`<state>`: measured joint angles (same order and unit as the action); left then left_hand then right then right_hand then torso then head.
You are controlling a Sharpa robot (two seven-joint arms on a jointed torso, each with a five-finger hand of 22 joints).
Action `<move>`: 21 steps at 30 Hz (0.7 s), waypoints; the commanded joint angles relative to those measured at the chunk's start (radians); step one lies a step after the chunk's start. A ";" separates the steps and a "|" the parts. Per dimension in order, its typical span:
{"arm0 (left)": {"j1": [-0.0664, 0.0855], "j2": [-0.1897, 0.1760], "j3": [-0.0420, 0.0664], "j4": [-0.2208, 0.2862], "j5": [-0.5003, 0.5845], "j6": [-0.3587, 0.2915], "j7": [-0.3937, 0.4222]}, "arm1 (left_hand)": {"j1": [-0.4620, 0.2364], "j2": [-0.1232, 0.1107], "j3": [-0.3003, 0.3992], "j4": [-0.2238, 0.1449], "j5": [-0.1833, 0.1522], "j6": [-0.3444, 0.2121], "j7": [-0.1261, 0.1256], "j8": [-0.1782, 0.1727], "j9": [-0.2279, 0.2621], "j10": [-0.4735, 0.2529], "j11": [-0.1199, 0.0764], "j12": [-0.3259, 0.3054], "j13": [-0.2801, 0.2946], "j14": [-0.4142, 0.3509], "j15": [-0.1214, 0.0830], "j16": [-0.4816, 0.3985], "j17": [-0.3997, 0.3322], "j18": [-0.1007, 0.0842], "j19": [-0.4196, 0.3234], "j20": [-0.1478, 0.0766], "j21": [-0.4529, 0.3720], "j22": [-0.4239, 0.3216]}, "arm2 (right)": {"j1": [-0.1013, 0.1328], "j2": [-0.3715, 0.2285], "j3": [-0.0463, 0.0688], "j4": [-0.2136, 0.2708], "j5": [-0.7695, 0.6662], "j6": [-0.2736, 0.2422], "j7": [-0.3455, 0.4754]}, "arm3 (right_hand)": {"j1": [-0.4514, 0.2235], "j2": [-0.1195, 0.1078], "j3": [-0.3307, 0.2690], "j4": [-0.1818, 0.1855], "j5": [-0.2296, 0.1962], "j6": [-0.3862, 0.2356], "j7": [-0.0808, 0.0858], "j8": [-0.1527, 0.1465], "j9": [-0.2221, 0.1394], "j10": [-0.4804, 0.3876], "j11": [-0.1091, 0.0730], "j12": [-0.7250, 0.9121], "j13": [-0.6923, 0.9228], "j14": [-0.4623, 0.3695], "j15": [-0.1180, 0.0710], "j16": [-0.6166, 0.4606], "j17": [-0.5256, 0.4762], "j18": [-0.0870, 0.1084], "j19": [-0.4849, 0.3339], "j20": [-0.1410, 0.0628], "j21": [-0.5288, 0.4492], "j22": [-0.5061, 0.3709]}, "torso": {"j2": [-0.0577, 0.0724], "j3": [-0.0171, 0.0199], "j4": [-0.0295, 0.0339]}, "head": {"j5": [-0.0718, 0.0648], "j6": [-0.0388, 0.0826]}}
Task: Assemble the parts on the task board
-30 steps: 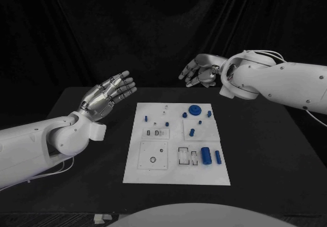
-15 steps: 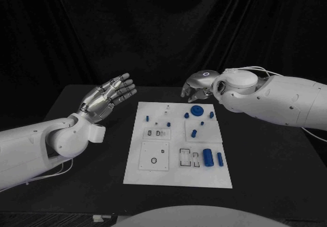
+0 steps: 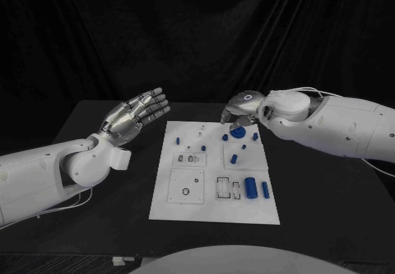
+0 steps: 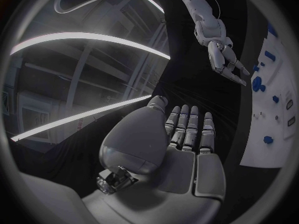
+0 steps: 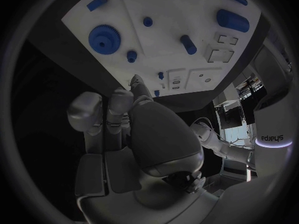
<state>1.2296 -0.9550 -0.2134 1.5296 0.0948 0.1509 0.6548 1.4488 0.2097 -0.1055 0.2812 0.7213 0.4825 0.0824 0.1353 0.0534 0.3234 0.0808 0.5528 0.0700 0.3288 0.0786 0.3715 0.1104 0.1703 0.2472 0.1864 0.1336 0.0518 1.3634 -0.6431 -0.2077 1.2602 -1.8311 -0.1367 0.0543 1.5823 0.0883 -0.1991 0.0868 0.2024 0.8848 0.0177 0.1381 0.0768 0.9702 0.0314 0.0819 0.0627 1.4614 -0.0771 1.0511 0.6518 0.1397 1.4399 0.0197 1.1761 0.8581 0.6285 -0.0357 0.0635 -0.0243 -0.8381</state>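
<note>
The left hand (image 3: 132, 117) is raised beside the board (image 3: 214, 205), flat, fingers straight and together, holding nothing. The right hand (image 3: 240, 111) hangs over the board's far edge, fingers loosely curled downward just above the blue toothed gear (image 3: 237, 133), gripping nothing. The flat white board lies mid-worktop (image 3: 329, 188), carrying smooth blue cylinders (image 3: 256, 188).

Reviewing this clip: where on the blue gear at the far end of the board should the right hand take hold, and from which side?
Probably by its toothed rim, from above. The blue gear lies flat on the task board, so only its rim and raised hub stand proud. The right hand hovers just beyond it, holding nothing; smaller blue parts lie close, leaving fingers little room.
</note>
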 commanded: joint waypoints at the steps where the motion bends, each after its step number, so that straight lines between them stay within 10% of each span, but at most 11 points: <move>1: 0.001 0.004 0.001 0.000 -0.001 0.041 -0.010 | 0.012 -0.001 0.008 -0.001 0.006 -0.002 0.007 -0.006 0.001 -0.008 0.000 0.003 -0.002 -0.011 -0.001 0.000 -0.003 0.009 -0.005 0.001 -0.006 -0.001 | -0.015 0.003 0.000 -0.017 -0.035 -0.014 0.041 | 0.003 -0.009 0.009 -0.001 0.003 0.003 0.015 -0.005 -0.001 -0.006 0.003 -0.003 0.001 -0.005 -0.002 0.005 -0.002 -0.015 -0.006 0.001 0.003 0.003 | -0.001 -0.0008 0.0010 | -0.002 0.001; 21: 0.000 -0.001 0.001 -0.001 -0.001 0.085 -0.080 | 0.017 -0.016 0.034 -0.004 0.018 0.002 0.011 -0.006 0.002 -0.027 0.003 0.003 -0.004 -0.073 -0.004 -0.039 -0.021 0.010 -0.039 0.001 -0.025 -0.007 | -0.095 0.079 0.001 -0.170 -0.036 -0.149 0.106 | -0.004 -0.015 0.066 0.017 0.089 0.018 0.025 -0.023 -0.002 0.034 0.017 0.003 0.001 -0.011 0.007 0.003 -0.013 -0.015 -0.015 0.010 0.006 0.016 | -0.001 0.0008 0.0012 | 0.004 0.003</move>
<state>1.2295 -0.9579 -0.2134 1.5273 0.0940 0.1989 0.6044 1.4618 0.1967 -0.0766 0.2770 0.7359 0.4933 0.0932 0.1354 0.0558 0.3030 0.0822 0.5527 0.0675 0.2652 0.0749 0.3385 0.0921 0.1702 0.2143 0.1868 0.1139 0.0454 1.2738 -0.5670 -0.2079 1.0975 -1.8536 -0.2165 0.1297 1.5787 0.0787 -0.1376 0.1049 0.2849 0.8951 0.0410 0.1198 0.0756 0.9955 0.0481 0.0812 0.0634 1.4542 -0.0698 1.0510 0.6404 0.1397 1.4327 0.0269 1.1761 0.8729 0.6269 -0.0356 0.0639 -0.0192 -0.8339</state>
